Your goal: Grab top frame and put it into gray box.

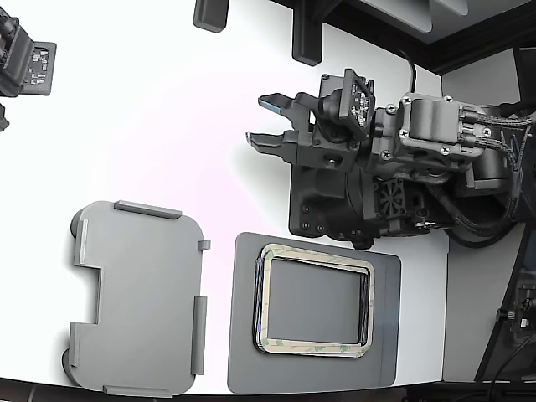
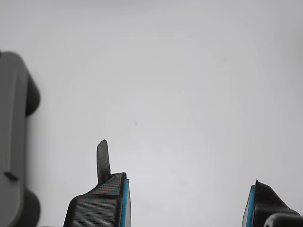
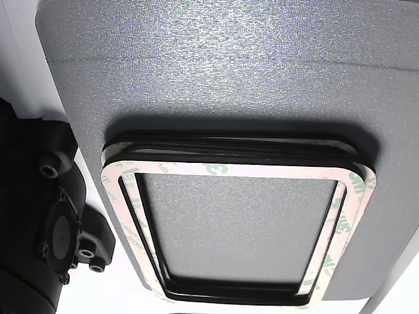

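The top frame [image 1: 314, 254] is a thin pale ring with rounded corners and green patches, lying on top of a stack on a dark gray mat [image 1: 385, 335] at the bottom centre of the exterior view. It fills the other view [image 3: 131, 216], with black frames under it. The gray box [image 1: 138, 297] is a light gray tray to the frame's left in the exterior view; its edge shows in the wrist view [image 2: 12, 142]. My gripper [image 1: 264, 121] is open and empty above the white table, up-screen of the mat, apart from both. Its fingertips [image 2: 111, 198] hold nothing.
The white table [image 1: 167, 109] carries all this. A second arm's dark gripper [image 1: 25, 63] sits at the exterior view's top left. Dark mounts [image 1: 306, 38] stand at the table's far edge. My arm's body [image 1: 377, 176] overhangs the mat's upper edge.
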Controlling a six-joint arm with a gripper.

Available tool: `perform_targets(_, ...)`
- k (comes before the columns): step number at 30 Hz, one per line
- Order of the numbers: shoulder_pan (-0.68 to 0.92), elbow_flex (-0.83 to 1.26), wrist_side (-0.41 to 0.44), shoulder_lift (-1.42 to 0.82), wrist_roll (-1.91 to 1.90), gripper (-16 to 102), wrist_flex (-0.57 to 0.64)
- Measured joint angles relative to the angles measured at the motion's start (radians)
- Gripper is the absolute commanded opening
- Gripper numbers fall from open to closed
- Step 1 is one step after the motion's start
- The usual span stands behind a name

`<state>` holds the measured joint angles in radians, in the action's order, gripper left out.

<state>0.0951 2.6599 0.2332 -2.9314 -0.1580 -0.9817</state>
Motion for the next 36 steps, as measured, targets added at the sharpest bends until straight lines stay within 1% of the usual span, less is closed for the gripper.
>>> perform_targets(2, -0.014, 0.000, -0.011, 0.000, 0.014, 93, 0.000)
perform_targets(3, -0.034, 0.000, -0.034, 0.000, 0.031, 94, 0.000)
perform_targets(6, -0.077, 0.000, -0.120, 0.000, 0.048, 94, 0.000)
perform_targets(8, -0.078, 0.000, -0.150, 0.000, 0.048, 93, 0.000)
perform_targets(9, -0.078, 0.000, -0.152, 0.000, 0.048, 93, 0.002)
perform_targets(12, -0.078, 0.000, -0.127, 0.000, 0.046, 97, 0.002)
perform_targets(13, -0.078, 0.000, -0.127, 0.000, 0.046, 100, 0.003)
perform_targets(16, -0.078, 0.000, -0.127, 0.000, 0.048, 100, 0.003)
perform_targets(17, -0.078, 0.000, -0.124, 0.000, 0.048, 97, 0.003)
perform_targets(18, -0.078, 0.000, -0.123, 0.000, 0.048, 97, 0.003)
perform_targets(19, -0.078, -0.002, -0.118, 0.000, 0.048, 100, 0.003)
perform_targets(20, -0.075, -0.018, -0.110, 0.005, 0.044, 97, 0.003)
perform_targets(21, -0.063, -0.044, -0.103, 0.025, 0.044, 94, 0.003)
perform_targets(22, -0.048, -0.077, -0.089, 0.051, 0.044, 100, -0.003)
perform_targets(24, -0.008, -0.158, -0.049, 0.120, 0.074, 100, -0.037)
perform_targets(28, 0.107, -0.373, 0.054, 0.302, 0.227, 100, -0.161)
perform_targets(30, 0.163, -0.479, 0.091, 0.388, 0.354, 100, -0.216)
perform_targets(32, 0.204, -0.560, 0.094, 0.457, 0.512, 100, -0.239)
perform_targets(35, 0.242, -0.620, 0.021, 0.503, 0.756, 100, -0.258)
perform_targets(36, 0.252, -0.621, -0.009, 0.505, 0.839, 98, -0.268)
